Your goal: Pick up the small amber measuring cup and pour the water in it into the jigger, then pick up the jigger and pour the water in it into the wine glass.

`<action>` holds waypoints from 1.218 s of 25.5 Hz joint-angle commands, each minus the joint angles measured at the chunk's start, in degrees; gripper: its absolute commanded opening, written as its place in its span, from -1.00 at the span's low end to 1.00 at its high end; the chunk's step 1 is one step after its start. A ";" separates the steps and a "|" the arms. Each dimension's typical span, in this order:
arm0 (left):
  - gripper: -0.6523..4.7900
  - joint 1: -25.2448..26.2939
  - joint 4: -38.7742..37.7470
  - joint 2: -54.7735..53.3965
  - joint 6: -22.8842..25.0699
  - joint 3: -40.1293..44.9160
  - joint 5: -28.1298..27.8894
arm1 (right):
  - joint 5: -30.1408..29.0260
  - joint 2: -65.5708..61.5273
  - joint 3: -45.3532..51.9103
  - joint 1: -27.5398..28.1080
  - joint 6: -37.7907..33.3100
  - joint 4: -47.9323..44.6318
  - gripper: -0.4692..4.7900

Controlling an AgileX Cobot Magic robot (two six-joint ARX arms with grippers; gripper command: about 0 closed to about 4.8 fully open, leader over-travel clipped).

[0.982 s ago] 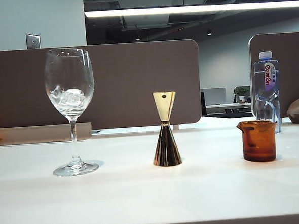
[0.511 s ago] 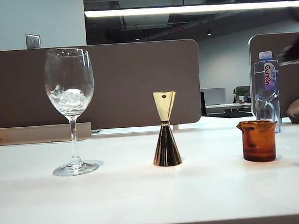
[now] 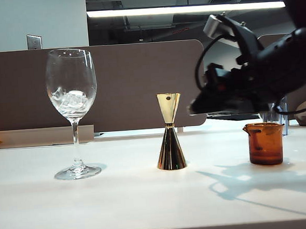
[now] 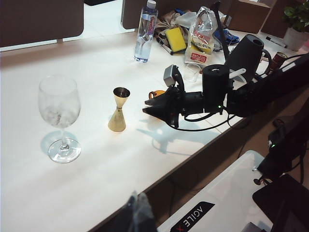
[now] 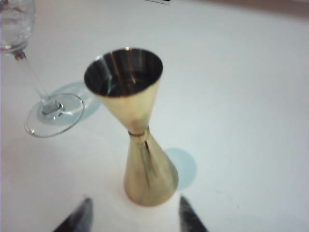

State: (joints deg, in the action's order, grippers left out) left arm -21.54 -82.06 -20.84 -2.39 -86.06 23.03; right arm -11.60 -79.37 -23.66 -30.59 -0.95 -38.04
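Newly, the right hand (image 3: 194, 110) has swung in mid-right, fingers apart, facing the jigger (image 3: 169, 132), bypassing the amber cup (image 3: 265, 143); left hand (image 4: 136, 212) indeterminate.

Wine glass (image 3: 73, 113): tall, clear, stemmed, upright on round foot at 9 o'clock of the row; ice cubes in bowl. Jigger (image 3: 169, 131): gold hourglass double cone, upright at centre; pale upper cone with dark dot, darker wider lower cone, mouth open upward; well apart from glass. Small amber measuring cup (image 3: 265, 143): short translucent amber-brown beaker, pouring lip toward the jigger, upright at 3 o'clock of jigger. Water not discernible.
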 commanded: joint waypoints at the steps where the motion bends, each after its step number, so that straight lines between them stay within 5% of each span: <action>1: -0.77 0.07 -0.20 -0.07 0.07 -0.15 0.20 | -0.09 -4.17 -3.41 -0.02 0.74 -4.26 0.16; 31: -0.77 0.07 -0.20 -0.07 0.07 -0.15 0.20 | -2.08 -19.67 -12.41 -1.40 1.42 -8.07 0.20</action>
State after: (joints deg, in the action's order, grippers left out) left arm -21.54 -82.06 -20.86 -2.39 -86.04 23.03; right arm -13.56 -98.91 -35.64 -31.94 0.38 -44.64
